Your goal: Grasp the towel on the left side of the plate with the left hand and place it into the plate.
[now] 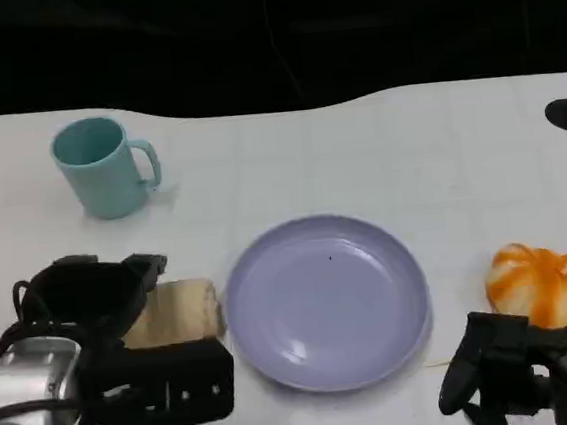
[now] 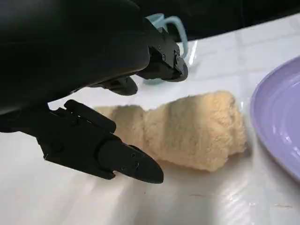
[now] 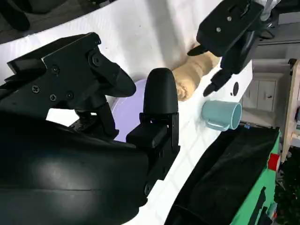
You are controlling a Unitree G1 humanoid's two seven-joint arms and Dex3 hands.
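Towel [image 2: 187,129] on table, between spread left fingers [image 2: 126,164], untouched

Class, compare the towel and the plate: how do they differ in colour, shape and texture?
The towel is beige; the plate is lilac. The towel is a rolled, fuzzy bundle; the plate is a smooth, round, shallow dish. Both rest side by side on the white table.

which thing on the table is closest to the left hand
The beige towel, lying right under the left hand; plate, mug and pumpkin sit farther off.
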